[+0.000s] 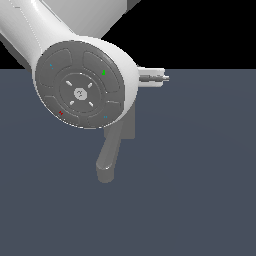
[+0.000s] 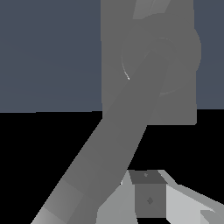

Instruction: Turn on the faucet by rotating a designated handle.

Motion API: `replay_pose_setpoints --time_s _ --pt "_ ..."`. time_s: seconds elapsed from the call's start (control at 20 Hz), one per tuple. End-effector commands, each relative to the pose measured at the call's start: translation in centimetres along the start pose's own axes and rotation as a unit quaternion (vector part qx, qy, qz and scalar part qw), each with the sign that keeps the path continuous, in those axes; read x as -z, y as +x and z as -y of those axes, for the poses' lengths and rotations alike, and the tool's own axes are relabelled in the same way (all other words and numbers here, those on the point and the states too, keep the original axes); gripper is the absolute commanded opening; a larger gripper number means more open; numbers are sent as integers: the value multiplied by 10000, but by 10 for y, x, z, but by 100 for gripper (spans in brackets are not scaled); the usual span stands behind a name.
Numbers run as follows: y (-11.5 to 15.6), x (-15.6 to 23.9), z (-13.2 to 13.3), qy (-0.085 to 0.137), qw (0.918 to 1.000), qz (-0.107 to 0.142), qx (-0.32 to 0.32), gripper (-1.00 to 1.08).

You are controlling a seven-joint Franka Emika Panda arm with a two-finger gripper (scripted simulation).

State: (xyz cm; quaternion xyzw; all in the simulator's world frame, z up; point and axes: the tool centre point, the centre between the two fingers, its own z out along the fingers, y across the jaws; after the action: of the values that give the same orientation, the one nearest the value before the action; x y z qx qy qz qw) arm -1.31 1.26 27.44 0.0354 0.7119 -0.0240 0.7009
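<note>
One robot arm (image 1: 80, 85) fills the upper part of the exterior view, its round grey end cap carrying one green mark, one red mark and two small blue marks. One faucet (image 2: 148, 65) stands on the one dark blue-grey floor (image 1: 200, 190); it has one flat back plate (image 2: 113, 52), one round hub (image 2: 183, 52) and one thick spout (image 2: 118, 140). One gripper finger (image 2: 149, 199) shows in the wrist view; a second cannot be counted. One thin lever (image 2: 146, 8) is partly seen.

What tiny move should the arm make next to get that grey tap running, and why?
Probably creep closer to the faucet. In the wrist view one claw fingertip sits beside the thick spout; the thin handle is barely visible, so contact cannot be confirmed.
</note>
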Motion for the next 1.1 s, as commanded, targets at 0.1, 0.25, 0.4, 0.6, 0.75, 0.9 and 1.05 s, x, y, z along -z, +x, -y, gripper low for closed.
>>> replay_pose_setpoints --time_s 0.1,0.25,0.4,0.6,0.75,0.9,1.05 --pt "-11 -8 27 -33 9998 51 172 -100" --pt "-12 -9 34 -29 9998 71 173 -100" --pt "1 -1 36 109 9998 145 -70 -100" --pt "8 -2 45 83 9999 132 -24 -100" --pt "13 -4 53 64 9999 123 10 -100" --pt "18 -5 60 45 9999 114 44 -100" --pt "23 -7 67 25 9999 105 78 -100"
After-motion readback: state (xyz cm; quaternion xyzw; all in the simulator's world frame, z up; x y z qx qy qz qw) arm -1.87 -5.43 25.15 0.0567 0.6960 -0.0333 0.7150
